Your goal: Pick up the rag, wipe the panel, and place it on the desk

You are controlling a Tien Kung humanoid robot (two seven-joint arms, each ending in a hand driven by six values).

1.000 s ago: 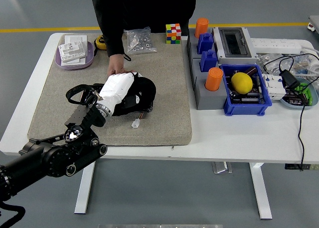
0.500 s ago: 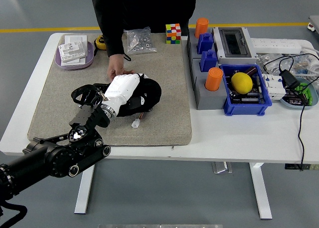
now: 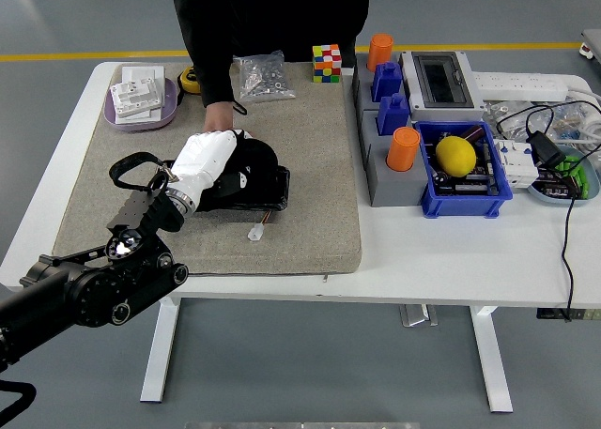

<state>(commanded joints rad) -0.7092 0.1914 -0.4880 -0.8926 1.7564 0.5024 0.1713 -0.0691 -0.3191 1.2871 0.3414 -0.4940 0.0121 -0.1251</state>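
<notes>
White and black, the left hand (image 3: 208,157) lies on top of a dark rag (image 3: 246,176) in the head view. The rag sits on a black panel whose right end and near edge show from under it, on the brown mat (image 3: 310,166) in the middle of the bench (image 3: 451,251). The fingers are curled down over the rag and press it flat. A moment ago the hand and rag were a bit more to the right and nearer the robot. Now both have slid left and away, toward the person. The panel's square right end also shows more than before. That looks like a wiping stroke, so the wiping step seems to be under way, and the rag has not yet been put down on the bench.

A person's hand (image 3: 219,119) rests at the far edge of the rag, touching or almost touching the robot's hand. It has hardly moved. It may be holding the panel still.

A small white piece (image 3: 254,232) lies on the mat just in front of the rag and has stayed put.

No right arm shows in this view.
</notes>
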